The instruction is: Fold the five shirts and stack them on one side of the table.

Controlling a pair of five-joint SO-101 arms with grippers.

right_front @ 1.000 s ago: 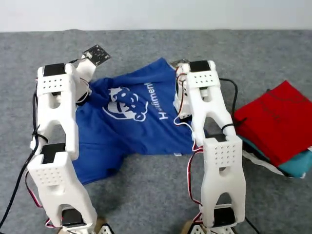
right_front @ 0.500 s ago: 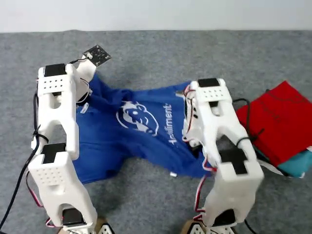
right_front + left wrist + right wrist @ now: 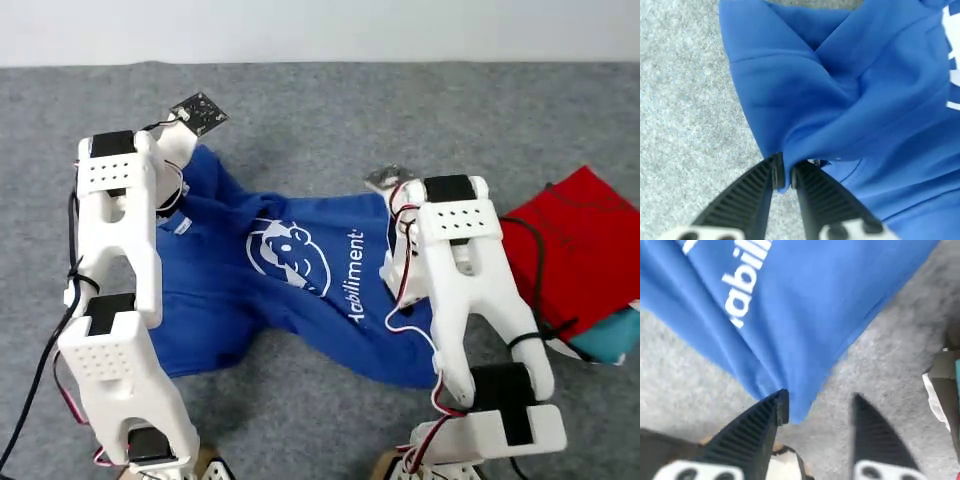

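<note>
Across the middle of the table (image 3: 300, 410), left of centre, the blue shirt (image 3: 310, 310) sprawls crumpled over its grey cover, chest up, showing a white emblem (image 3: 288, 255) and a line of white lettering (image 3: 355, 278). The right gripper (image 3: 820, 407) sits at the shirt's right edge, jaws standing apart, one finger against the hem and nothing clamped. At the table's right side a folded red shirt (image 3: 580, 240) tops a teal shirt (image 3: 612, 338). Farther back, the left gripper (image 3: 784, 172) has its jaws pinched tight on a fold of the blue shirt.
</note>
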